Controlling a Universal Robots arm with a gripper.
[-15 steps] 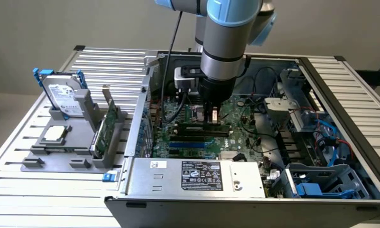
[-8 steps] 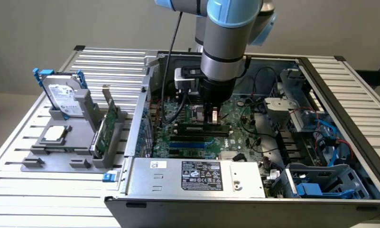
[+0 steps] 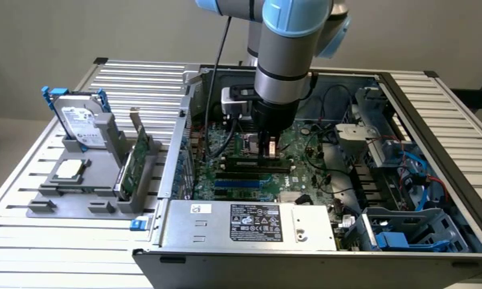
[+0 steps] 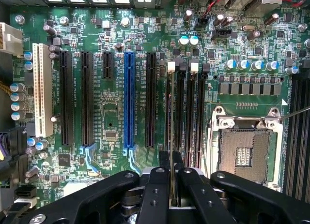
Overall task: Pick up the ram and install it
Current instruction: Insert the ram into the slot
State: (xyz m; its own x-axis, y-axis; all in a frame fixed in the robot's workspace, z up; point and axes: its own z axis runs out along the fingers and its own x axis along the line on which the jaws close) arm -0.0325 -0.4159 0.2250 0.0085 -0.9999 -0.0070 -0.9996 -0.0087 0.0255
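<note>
Ram (image 4: 170, 175), a long thin green circuit-board stick, is held edge-on between the narrowly closed black gripper (image 4: 171, 158) fingers, inside the open grey computer case (image 3: 249, 223). Its long axis is aligned with the black memory slots (image 4: 191, 117) beside the silver processor socket (image 4: 244, 154). Seating cannot be told.

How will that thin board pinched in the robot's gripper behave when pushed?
The ram looks very thin edge-on, so it is probably light, and fragile if bent sideways. The gripper pinches its flat faces, so it might slip under a hard push.
</note>
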